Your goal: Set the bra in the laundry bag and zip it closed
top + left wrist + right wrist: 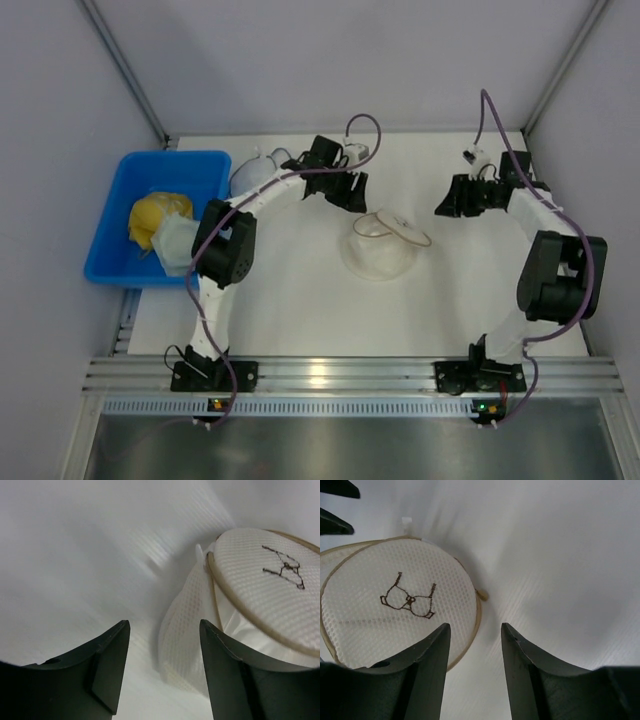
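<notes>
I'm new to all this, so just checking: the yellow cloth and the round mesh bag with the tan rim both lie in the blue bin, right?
Not quite. The yellow cloth does lie in the blue bin, but the round mesh bag with the tan rim lies out on the white table, as the top view shows.

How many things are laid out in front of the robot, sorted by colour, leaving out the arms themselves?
Blue: 1, the bin
Yellow: 1, the cloth bundle in the bin
White or pale: 3, the laundry bag with its tan rim, the pale cloth in the bin, and the rounded white item beside the bin
Total: 5
</notes>
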Controlling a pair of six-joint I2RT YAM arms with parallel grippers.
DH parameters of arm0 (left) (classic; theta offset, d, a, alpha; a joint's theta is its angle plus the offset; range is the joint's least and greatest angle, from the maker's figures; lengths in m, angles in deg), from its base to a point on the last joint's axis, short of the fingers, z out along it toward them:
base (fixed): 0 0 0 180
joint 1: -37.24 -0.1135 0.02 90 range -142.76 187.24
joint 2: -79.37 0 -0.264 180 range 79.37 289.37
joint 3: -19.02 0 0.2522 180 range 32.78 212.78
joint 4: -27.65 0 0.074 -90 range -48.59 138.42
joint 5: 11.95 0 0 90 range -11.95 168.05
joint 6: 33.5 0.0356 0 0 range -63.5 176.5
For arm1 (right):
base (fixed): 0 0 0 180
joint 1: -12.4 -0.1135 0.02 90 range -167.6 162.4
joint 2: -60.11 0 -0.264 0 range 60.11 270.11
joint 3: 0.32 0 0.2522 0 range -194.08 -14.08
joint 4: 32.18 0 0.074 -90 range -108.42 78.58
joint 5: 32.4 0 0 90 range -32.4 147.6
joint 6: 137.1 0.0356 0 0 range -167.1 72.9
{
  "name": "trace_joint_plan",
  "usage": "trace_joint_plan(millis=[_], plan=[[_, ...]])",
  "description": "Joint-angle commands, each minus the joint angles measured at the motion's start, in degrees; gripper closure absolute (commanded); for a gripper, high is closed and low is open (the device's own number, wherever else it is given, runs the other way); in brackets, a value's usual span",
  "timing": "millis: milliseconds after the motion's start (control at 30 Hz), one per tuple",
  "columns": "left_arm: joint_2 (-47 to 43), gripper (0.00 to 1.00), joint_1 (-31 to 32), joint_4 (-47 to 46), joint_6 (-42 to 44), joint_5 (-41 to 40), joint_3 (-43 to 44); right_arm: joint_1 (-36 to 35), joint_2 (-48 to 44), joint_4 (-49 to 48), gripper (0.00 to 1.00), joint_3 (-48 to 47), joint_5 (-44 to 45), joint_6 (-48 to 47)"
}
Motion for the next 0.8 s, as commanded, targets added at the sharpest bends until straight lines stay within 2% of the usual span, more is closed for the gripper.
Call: trace_joint_plan(millis=[0,133,333,433,533,567,767], plan=[[-12.7,0.36,-2.7,-1.6,5.6,-1.6,-6.3,-4.7,0.0,-5.4,0.54,1.7,0.7,0.6],[-24.9,0.36,-3.9,-1.6,4.6,-0.2,-20.3,-8.0,-0.6,-7.1,0.57,5.8,1.8,2.5],[-37.6,0.36,-4.6,-0.8,0.8,7.2,-33.0,-11.8,-2.2,-5.6,0.62,10.1,-0.8,5.7],[-42.5,0.36,-4.6,-0.8,-1.8,11.6,-37.0,-13.3,-5.6,-4.7,0.64,12.7,-4.8,8.3],[-46.6,0.35,-4.5,-0.8,-4.7,14.6,-40.0,-17.0,-9.2,-4.0,0.64,14.9,-8.2,9.9],[-47.4,0.33,-4.4,-0.8,-5.5,15.9,-40.5,-19.4,-10.8,-4.6,0.64,15.3,-9.6,13.2],[-48.4,0.27,-0.3,-0.9,-12.5,14.3,-41.8,-25.6,-14.8,-15.0,0.61,16.1,-11.8,25.1]])
